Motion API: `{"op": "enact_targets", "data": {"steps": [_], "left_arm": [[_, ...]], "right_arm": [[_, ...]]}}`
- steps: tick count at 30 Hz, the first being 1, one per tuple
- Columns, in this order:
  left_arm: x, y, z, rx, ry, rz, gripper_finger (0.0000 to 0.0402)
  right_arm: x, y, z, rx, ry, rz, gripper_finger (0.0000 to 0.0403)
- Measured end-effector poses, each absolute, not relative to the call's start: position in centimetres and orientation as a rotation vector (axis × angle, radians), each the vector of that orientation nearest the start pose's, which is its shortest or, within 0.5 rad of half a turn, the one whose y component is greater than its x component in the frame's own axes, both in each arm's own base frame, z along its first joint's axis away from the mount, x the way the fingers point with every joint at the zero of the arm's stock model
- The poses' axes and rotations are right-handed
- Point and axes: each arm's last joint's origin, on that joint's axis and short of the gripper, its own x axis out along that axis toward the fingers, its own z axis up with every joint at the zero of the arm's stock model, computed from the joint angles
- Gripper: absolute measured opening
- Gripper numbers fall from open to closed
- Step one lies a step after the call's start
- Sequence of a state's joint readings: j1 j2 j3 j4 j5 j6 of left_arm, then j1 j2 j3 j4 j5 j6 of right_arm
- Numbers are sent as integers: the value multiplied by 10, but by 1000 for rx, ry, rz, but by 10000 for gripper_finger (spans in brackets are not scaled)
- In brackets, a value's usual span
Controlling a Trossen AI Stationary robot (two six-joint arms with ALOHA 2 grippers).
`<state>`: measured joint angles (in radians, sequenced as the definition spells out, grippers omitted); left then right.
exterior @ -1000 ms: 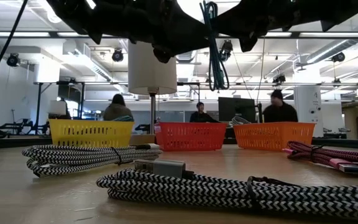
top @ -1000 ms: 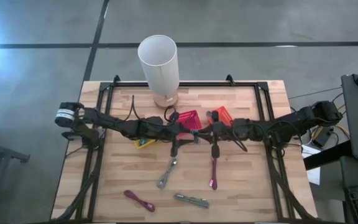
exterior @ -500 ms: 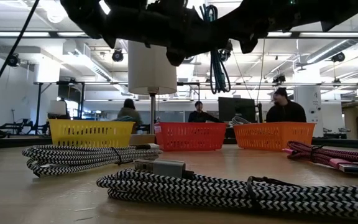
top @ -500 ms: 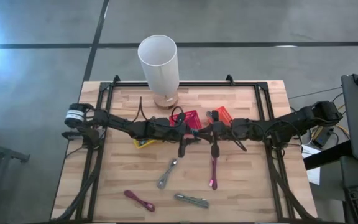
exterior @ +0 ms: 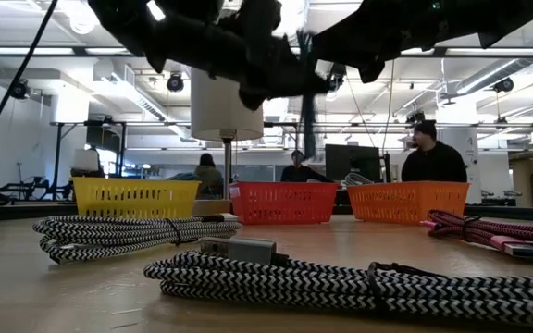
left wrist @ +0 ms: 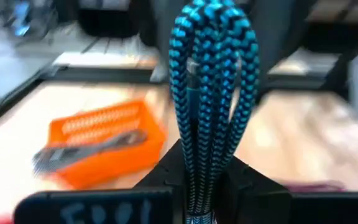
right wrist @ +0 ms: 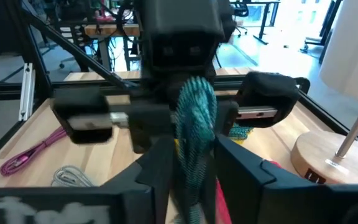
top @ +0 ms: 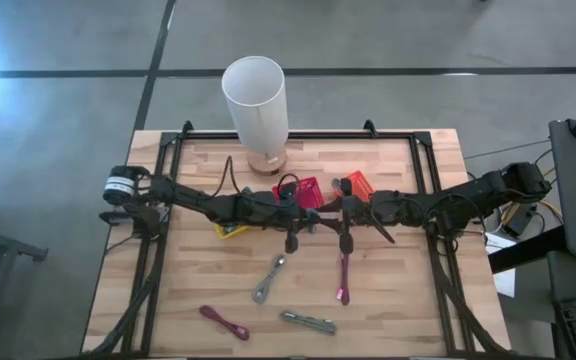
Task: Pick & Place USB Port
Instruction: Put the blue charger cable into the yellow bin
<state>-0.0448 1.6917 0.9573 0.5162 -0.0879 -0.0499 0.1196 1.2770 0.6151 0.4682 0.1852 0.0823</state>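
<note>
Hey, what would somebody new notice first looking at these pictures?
Probably the bundled blue cable, pinched in the left gripper above the middle of the table, with the right gripper meeting it there. Next, the tall white lamp at the table's far edge, and three small baskets, yellow, red and orange.

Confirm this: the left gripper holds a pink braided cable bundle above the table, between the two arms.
Wrong colour. The cable in the left gripper is blue and black, not pink; the left wrist view shows it. The rest holds: it hangs above the table, between the arms.
</note>
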Motion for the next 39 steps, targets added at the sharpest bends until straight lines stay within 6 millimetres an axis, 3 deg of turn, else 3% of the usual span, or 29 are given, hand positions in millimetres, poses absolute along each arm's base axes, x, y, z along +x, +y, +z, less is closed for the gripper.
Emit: {"op": "enact_targets", "data": {"steps": [7, 14, 19, 25, 39], "left_arm": [[344, -9, 232, -51, 422, 175, 21], [299, -4, 264, -105, 536, 318, 31], [264, 3, 271, -169, 670, 478, 25], [240, 8, 261, -238, 777, 633, 25], [230, 21, 217, -353, 922, 718, 32]], "right_arm": [[267, 27, 234, 66, 197, -75, 155], [266, 26, 230, 64, 232, -96, 170], [266, 26, 230, 71, 232, -102, 173], [266, 26, 230, 73, 232, -103, 174], [266, 26, 230, 73, 233, -103, 173]]}}
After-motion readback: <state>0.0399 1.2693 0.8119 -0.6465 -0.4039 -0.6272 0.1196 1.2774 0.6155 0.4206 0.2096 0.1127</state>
